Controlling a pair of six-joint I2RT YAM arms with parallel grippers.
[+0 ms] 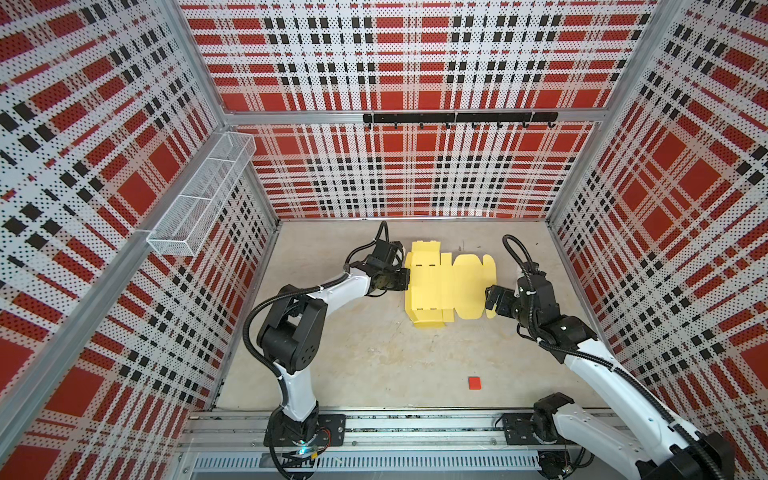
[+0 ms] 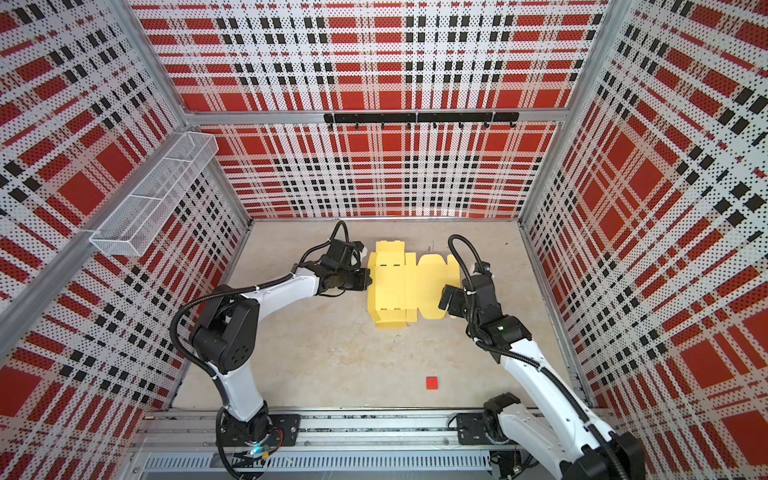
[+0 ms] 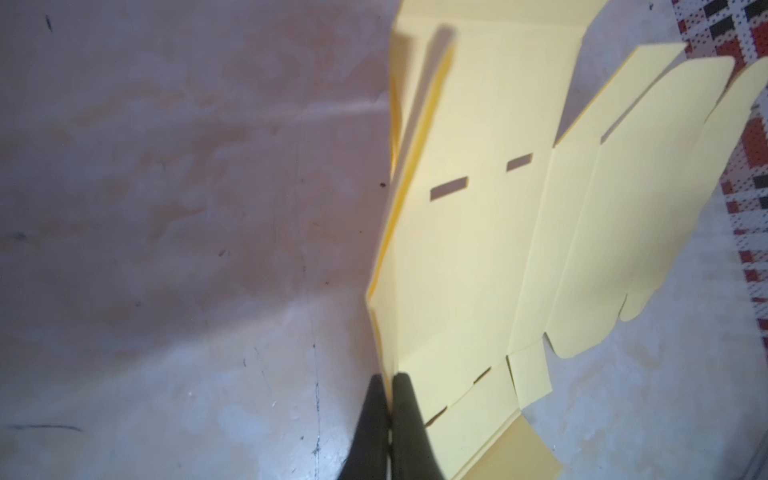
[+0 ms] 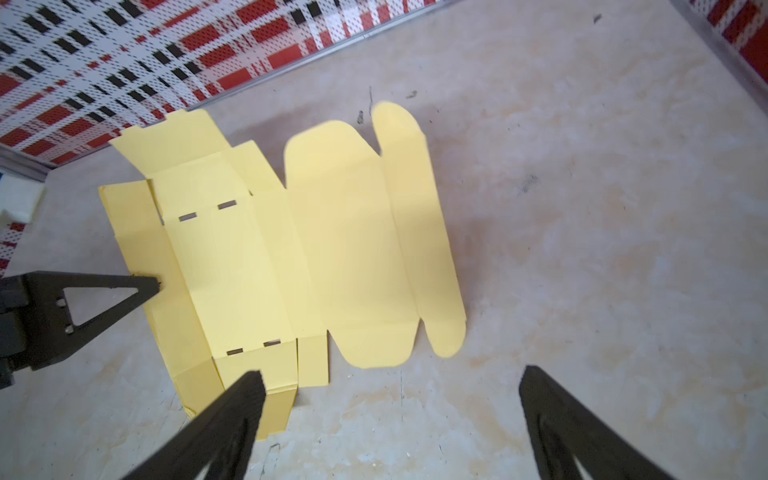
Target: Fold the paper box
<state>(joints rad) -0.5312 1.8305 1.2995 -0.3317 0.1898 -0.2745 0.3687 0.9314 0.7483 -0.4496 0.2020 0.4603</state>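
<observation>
The paper box (image 1: 449, 286) (image 2: 409, 286) is a pale yellow die-cut sheet lying mostly flat on the table, with slits and rounded flaps. My left gripper (image 1: 405, 279) (image 2: 367, 279) is at its left edge. In the left wrist view the gripper (image 3: 390, 382) is shut on the sheet's (image 3: 478, 249) long side flap, which stands up edge-on. My right gripper (image 1: 490, 297) (image 2: 446, 297) hangs open by the rounded flaps at the right end. In the right wrist view it (image 4: 392, 376) is wide apart over bare table beside the sheet (image 4: 291, 257), holding nothing.
A small red square (image 1: 474, 382) (image 2: 432, 382) lies on the table near the front. A wire basket (image 1: 199, 199) hangs on the left wall and a black hook rail (image 1: 457, 118) on the back wall. Plaid walls close in three sides.
</observation>
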